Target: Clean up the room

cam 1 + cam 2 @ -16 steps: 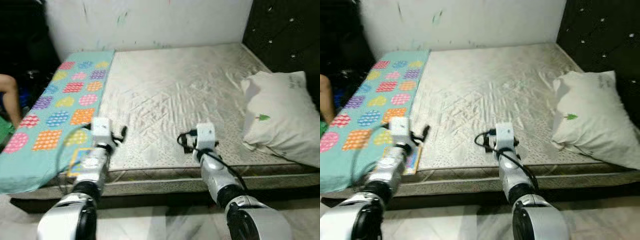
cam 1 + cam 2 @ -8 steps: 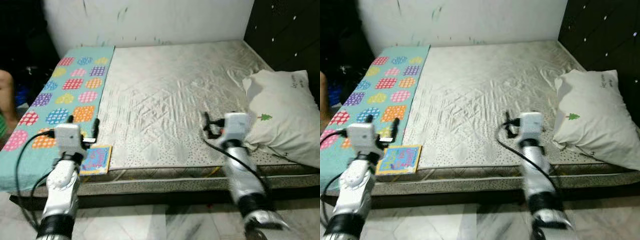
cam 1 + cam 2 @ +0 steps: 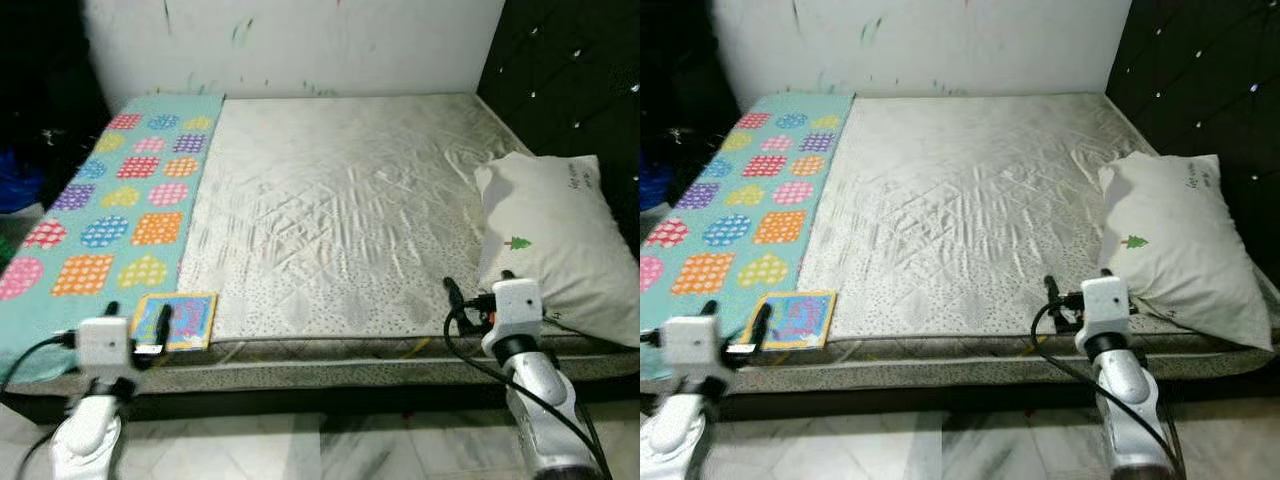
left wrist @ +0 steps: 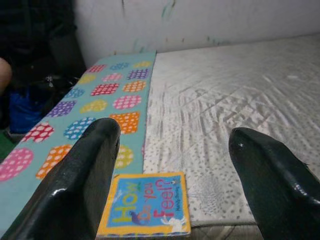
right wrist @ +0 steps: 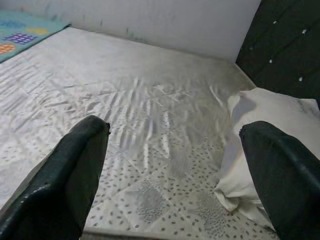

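a small square children's book (image 3: 176, 319) lies flat, front cover up, at the near edge of the bed (image 3: 340, 200). its cover is blue with a yellow-orange border and big colourful letters reading "how do you feel?". it rests where the teal blanket (image 3: 110, 210) with coloured patches meets the bare grey sheet. a white pillow (image 3: 550, 245) with a small green tree print lies by the dark headboard, slightly rumpled.
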Motion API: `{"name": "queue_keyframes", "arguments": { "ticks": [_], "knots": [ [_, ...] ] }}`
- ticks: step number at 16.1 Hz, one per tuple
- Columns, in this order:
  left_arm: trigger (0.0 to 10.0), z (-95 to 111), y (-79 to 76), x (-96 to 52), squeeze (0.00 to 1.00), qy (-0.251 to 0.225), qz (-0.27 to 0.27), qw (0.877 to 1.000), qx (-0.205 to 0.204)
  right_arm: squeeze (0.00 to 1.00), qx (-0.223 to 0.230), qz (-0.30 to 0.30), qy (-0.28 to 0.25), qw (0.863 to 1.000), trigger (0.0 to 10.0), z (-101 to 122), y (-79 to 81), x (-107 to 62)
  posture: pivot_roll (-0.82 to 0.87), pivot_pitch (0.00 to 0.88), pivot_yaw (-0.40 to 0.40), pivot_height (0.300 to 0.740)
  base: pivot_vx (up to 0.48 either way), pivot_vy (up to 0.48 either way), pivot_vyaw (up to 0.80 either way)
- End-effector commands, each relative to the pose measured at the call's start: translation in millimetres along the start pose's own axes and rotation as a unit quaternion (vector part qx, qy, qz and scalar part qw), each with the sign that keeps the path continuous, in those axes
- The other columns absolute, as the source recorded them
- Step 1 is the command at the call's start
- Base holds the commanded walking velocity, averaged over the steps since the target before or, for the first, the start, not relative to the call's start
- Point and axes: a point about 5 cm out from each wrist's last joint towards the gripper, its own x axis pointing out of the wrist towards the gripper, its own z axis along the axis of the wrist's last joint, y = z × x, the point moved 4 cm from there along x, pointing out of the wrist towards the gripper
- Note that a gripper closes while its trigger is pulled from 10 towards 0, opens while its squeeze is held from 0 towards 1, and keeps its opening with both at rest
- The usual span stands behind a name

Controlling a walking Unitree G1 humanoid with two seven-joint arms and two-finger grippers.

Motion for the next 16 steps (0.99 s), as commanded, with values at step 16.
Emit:
{"name": "queue_keyframes", "arguments": {
  "ticks": [16],
  "knots": [
    [10.0,33,-38.3,-2.1,0.00,-0.012,-0.058,0.997,-0.054,0.00,0.012,0.040,0.018,0.999,10.0,9,28.6,-7.3,-0.05,0.000,-0.036,0.740,0.000,0.000,-0.23]
  ]
}}
